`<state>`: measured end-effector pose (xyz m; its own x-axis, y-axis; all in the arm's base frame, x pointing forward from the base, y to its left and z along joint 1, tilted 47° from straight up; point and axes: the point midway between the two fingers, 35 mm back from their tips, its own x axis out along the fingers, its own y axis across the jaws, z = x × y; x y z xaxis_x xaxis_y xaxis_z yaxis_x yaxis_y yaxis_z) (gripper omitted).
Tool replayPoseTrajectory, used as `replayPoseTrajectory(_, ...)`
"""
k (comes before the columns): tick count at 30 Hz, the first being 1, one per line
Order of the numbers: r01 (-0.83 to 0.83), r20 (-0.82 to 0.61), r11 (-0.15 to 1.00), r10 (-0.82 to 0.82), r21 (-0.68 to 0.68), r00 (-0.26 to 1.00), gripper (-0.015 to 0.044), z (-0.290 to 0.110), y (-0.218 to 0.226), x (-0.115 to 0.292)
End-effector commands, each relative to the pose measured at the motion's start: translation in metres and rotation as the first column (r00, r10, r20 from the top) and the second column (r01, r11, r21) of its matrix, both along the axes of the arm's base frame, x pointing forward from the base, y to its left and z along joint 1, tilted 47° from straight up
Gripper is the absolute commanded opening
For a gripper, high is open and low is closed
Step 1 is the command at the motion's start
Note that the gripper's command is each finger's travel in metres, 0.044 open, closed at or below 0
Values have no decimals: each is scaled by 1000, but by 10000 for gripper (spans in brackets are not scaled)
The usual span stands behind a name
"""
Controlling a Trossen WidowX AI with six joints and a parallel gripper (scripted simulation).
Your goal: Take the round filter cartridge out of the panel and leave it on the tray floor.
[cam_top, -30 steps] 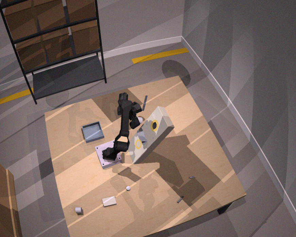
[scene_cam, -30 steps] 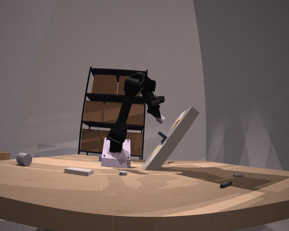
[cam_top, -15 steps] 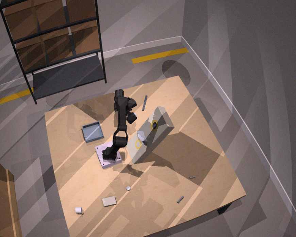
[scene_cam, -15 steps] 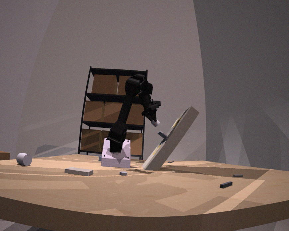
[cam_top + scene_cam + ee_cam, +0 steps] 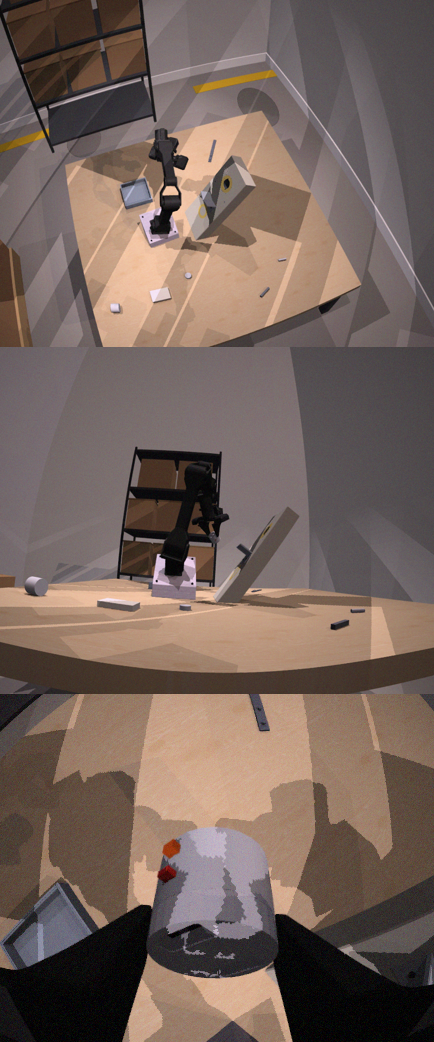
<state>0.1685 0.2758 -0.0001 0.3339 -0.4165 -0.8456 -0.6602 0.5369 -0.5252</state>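
Hand (image 5: 212,944) grips cartridge (image 5: 212,894) over table (image 5: 206,763), tray (image 5: 44,932) beside, panel (image 5: 220,195) apart.

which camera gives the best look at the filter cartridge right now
The wrist view: the cartridge fills the middle of the frame, gripped between the claw fingers, its red marks showing. In the exterior view it is only a small pale stub at the claw tip. In the top view the arm hides it.
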Motion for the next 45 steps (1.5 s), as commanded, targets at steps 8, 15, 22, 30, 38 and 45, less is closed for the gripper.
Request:
replayPoseTrajectory(8,-239,-188,969,245,55,951,0,-33,23,-35)
replayPoseTrajectory(15,-285,-221,957,290,56,931,0,-51,18,-52)
replayPoseTrajectory(22,-375,-305,924,381,83,873,0,-86,7,-90)
replayPoseTrajectory(30,-475,-427,866,492,156,759,0,-124,-14,-143)
replayPoseTrajectory(38,-556,-532,797,585,235,613,0,-153,-46,-190)
replayPoseTrajectory(45,-568,-549,784,599,251,583,0,-157,-54,-198)
